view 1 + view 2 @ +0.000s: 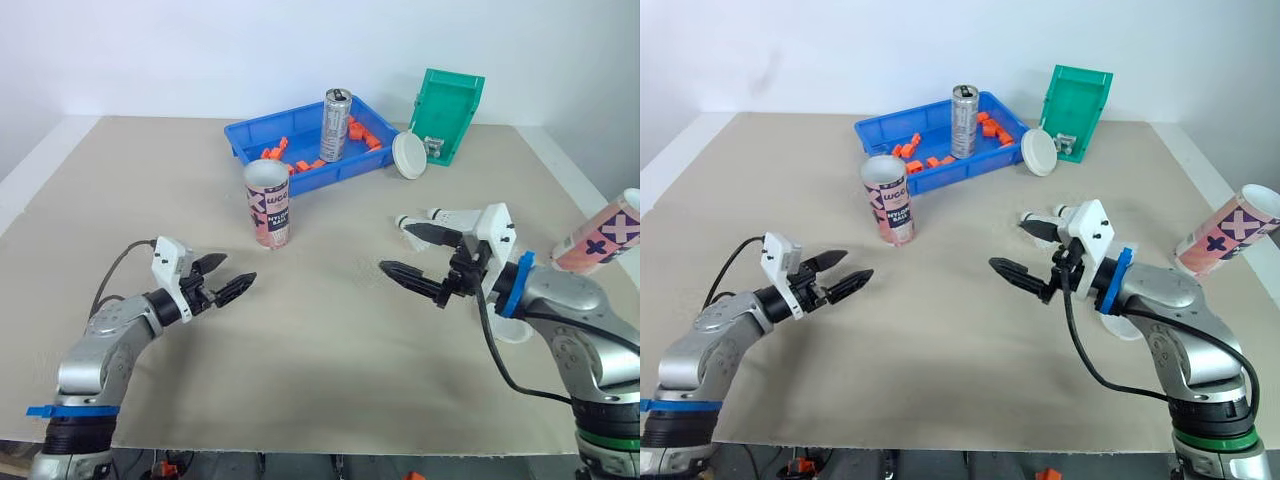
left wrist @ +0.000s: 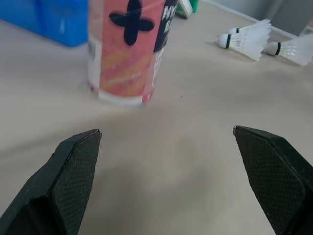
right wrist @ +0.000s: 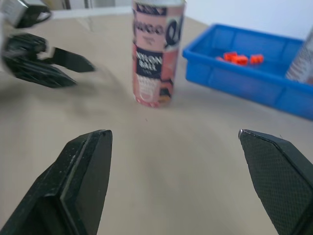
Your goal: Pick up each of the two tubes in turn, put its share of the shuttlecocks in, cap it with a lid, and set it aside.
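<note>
- Bench (image 1: 300, 340) first: one broad beige top carrying the whole job.
- Blue tray (image 1: 250, 135) and green bin (image 1: 455, 100) sit along the far edge, out of my working lane.
- Upright tube (image 1: 268, 205) stands mouth up just in front of the tray, so I reckon a side grip suits it.
- Second tube (image 1: 600, 238) lies tilted at my far right, well apart from the first.
- Left end effector (image 1: 236, 268) is spread wide and empty, low over the bench and aimed at the upright tube.
- Right end effector (image 1: 396, 249) is also wide and empty, nosing toward the middle.
- Lid (image 1: 409, 155) leans against the green bin, kept for capping.
- Shuttlecocks (image 2: 247, 38) lie on the bench just beyond my right end effector, none loaded yet.
</note>
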Controlling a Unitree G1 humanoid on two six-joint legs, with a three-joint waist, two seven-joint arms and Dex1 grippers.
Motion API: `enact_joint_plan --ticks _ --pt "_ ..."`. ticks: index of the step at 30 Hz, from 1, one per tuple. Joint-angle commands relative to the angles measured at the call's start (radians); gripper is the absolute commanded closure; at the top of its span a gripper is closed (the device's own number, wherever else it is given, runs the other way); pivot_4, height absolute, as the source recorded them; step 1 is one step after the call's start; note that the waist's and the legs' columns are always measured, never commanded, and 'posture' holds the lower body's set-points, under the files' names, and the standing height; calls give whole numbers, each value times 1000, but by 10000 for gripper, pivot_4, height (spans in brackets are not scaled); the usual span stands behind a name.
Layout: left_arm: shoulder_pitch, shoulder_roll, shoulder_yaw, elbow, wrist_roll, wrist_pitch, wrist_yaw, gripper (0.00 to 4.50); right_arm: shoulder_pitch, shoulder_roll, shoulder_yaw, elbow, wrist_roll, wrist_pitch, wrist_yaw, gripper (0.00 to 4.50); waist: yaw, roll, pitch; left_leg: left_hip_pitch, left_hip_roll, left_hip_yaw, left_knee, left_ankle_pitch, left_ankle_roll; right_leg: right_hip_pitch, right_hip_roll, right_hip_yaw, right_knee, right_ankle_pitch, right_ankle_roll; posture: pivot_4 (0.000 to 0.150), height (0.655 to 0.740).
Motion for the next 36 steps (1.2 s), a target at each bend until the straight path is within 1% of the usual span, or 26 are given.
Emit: enact_joint_plan --ticks 1,5,8,15,19,26,31,36 --pt "-61 -7 -23 87 34 -85 -56 0 14 19 3 -70 18 -5 -23 679 0 0 0 0 0 0 0 0 0 0 0 0 0 0 0 1500 7400" --pt "-145 -15 -59 214 75 -143 -99 0 28 43 8 -128 45 9 -44 679 1 0 0 0 0 0 0 0 0 0 0 0 0 0 0 1500 7400" --pt "-254 -43 -73 361 122 -171 -71 0 26 49 -17 -145 76 25 -63 679 5 -1 0 0 0 -1 0 0 0 0 0 -1 0 1 0 1500 7400" --pt "-366 -91 -95 537 171 -233 -102 0 62 27 -46 -168 83 38 -89 679 12 -2 0 -1 0 -1 0 0 0 0 0 -1 -1 0 1 1500 7400" --pt "-434 -116 -108 661 202 -292 -128 0 70 27 -81 -194 115 58 -118 679 16 -2 0 -2 0 -2 -1 0 0 -1 1 -2 0 0 1 1500 7400" --pt "-570 -145 -90 904 237 -396 -133 0 92 14 -100 -235 146 79 -142 679 16 -2 0 -2 -1 -3 0 0 0 -1 1 -2 -1 0 1 1500 7400" --pt "-663 -176 -84 1072 272 -475 -112 0 106 11 -111 -245 153 84 -161 679 16 -3 0 -3 -1 -3 0 0 0 -1 1 -3 -1 0 1 1500 7400" --pt "-735 -213 -75 1193 307 -536 -72 0 104 5 -116 -250 162 88 -176 679 16 -3 0 -4 -1 -4 0 0 0 -1 0 -2 -1 0 1 1500 7400"
